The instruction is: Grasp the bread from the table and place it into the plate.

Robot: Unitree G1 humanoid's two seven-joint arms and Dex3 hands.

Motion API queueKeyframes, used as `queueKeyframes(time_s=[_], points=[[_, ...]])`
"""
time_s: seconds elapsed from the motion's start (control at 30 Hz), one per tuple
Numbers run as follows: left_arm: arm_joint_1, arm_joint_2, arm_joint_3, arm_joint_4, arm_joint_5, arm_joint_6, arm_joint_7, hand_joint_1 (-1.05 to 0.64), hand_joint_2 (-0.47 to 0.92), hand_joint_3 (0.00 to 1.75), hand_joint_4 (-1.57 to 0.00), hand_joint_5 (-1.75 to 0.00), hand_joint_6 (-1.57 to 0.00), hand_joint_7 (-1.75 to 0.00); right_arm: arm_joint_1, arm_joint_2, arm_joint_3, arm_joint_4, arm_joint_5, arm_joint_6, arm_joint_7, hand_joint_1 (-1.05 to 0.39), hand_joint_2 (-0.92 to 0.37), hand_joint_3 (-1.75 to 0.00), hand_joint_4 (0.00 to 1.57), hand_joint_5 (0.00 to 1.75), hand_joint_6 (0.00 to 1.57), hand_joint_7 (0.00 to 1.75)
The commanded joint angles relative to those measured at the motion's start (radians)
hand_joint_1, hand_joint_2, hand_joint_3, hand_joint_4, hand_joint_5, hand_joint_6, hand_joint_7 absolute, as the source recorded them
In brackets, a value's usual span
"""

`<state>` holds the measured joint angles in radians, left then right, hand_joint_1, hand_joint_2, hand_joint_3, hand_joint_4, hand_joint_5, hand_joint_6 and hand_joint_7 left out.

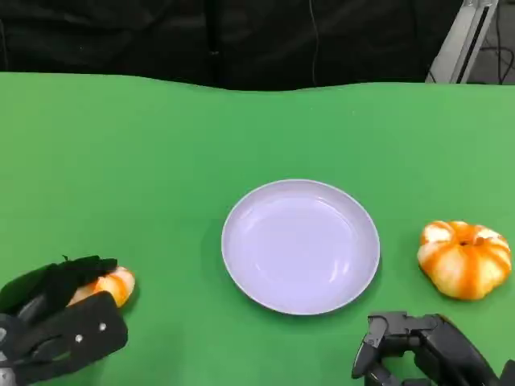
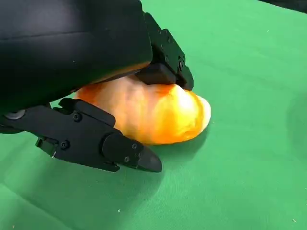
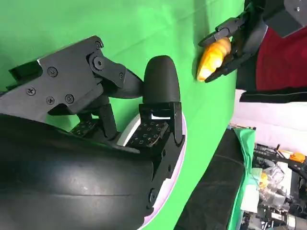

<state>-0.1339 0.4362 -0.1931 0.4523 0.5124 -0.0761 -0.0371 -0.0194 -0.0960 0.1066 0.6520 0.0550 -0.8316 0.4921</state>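
The left hand [image 1: 60, 322] is closing its fingers [image 2: 105, 143] on the bread [image 2: 153, 112], low on the green counter [image 1: 161, 161] left of the plate [image 1: 300, 245]. The right hand [image 1: 422, 350] holds nothing, fingers closed, near a pumpkin [image 1: 465, 259].

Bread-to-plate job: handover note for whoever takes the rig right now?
Left hand: fingers closing around the bread, which looks to be still resting on the green table at the near left.
Right hand: holds nothing, at the near right by the plate's edge; its fingers are closed.
Plate: centre of the table, nothing in it.
Pumpkin-shaped piece: right of the plate, untouched.
Under way: grasp on the bread.
Left: lift it, carry it right to the plate, release.
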Motion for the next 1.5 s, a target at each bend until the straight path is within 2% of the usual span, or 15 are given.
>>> queueKeyframes(time_s=[0.03, 0.07, 0.1, 0.17, 0.2, 0.27, 0.37, 0.67, 0.93, 1.1, 1.23, 1.37, 1.5], points=[[0.026, -0.012, -0.015, 0.02, 0.023, 0.042, 0.049, -0.13, 0.89, 0.0, -0.46, -1.35, -0.6, -0.95, 0.002, -0.009, -0.006, 0.01, 0.01, -0.004, 0.002, -0.11, -0.64, -0.91, 0.85, 1.44, 0.87, 1.16], [0.028, -0.022, -0.009, 0.022, 0.021, 0.043, 0.079, -0.13, 0.89, 0.0, -0.44, -1.48, -0.55, -1.11, 0.002, -0.009, -0.005, 0.009, 0.007, -0.001, 0.0, -0.11, -0.64, -0.91, 0.85, 1.44, 0.87, 1.16], [0.029, -0.028, -0.006, 0.025, 0.019, 0.042, 0.101, -0.12, 0.87, 0.0, -0.5, -1.64, -0.49, -1.43, 0.003, -0.009, -0.005, 0.008, 0.006, 0.001, -0.002, -0.12, -0.64, -0.91, 0.84, 1.44, 0.87, 1.16], [0.03, -0.033, -0.006, 0.029, 0.017, 0.042, 0.126, -0.12, 0.86, 0.01, -0.53, -1.72, -0.44, -1.63, 0.003, -0.009, -0.005, 0.007, 0.004, 0.004, -0.004, -0.13, -0.64, -0.92, 0.84, 1.44, 0.87, 1.16], [0.029, -0.033, -0.008, 0.03, 0.015, 0.042, 0.13, -0.12, 0.85, 0.01, -0.54, -1.73, -0.43, -1.66, 0.003, -0.009, -0.005, 0.007, 0.004, 0.004, -0.004, -0.13, -0.63, -0.92, 0.84, 1.44, 0.87, 1.16], [0.029, -0.032, -0.01, 0.031, 0.014, 0.043, 0.134, -0.12, 0.85, 0.01, -0.54, -1.74, -0.43, -1.68, 0.003, -0.009, -0.005, 0.007, 0.004, 0.004, -0.004, -0.13, -0.63, -0.93, 0.84, 1.45, 0.87, 1.16], [0.036, -0.055, 0.014, 0.067, -0.022, -0.04, 0.206, -0.1, 0.84, 0.0, -0.61, -1.75, -0.44, -1.74, 0.002, -0.004, -0.003, 0.013, -0.007, -0.001, -0.015, -0.13, -0.63, -0.93, 0.84, 1.45, 0.87, 1.16], [0.054, -0.059, 0.021, 0.053, -0.026, -0.141, 0.296, -0.11, 0.83, 0.0, -0.63, -1.75, -0.47, -1.75, -0.002, -0.001, 0.001, 0.014, -0.021, -0.009, -0.026, -0.13, -0.64, -0.91, 0.84, 1.45, 0.87, 1.14], [0.106, -0.054, 0.027, -0.081, 0.003, -0.185, 0.334, -0.12, 0.84, 0.0, -0.62, -1.75, -0.47, -1.75, 0.002, 0.002, 0.0, 0.002, -0.011, -0.004, -0.023, -0.12, -0.66, -0.89, 0.85, 1.45, 0.88, 1.13], [0.16, -0.057, 0.029, -0.235, 0.029, -0.179, 0.319, -0.1, 0.85, 0.01, -0.59, -1.75, -0.46, -1.75, 0.007, 0.002, 0.0, -0.005, -0.012, -0.003, -0.026, -0.12, -0.65, -0.9, 0.85, 1.45, 0.88, 1.13], [0.176, -0.06, 0.033, -0.272, 0.038, -0.173, 0.309, -0.09, 0.85, 0.01, -0.58, -1.75, -0.45, -1.75, 0.008, 0.002, 0.001, -0.007, -0.012, -0.001, -0.027, -0.12, -0.66, -0.9, 0.85, 1.44, 0.88, 1.13], [0.188, -0.083, 0.011, -0.389, 0.064, -0.172, 0.299, -0.08, 0.84, 0.0, -0.57, -1.75, -0.44, -1.75, 0.012, 0.003, 0.003, -0.02, -0.012, 0.01, -0.027, -0.12, -0.65, -0.9, 0.84, 1.44, 0.88, 1.13], [0.184, -0.108, -0.004, -0.431, 0.081, -0.166, 0.292, -0.08, 0.84, 0.0, -0.57, -1.75, -0.44, -1.75, 0.01, 0.001, 0.005, -0.016, -0.016, 0.001, -0.03, -0.11, -0.66, -0.9, 0.84, 1.45, 0.88, 1.13]])
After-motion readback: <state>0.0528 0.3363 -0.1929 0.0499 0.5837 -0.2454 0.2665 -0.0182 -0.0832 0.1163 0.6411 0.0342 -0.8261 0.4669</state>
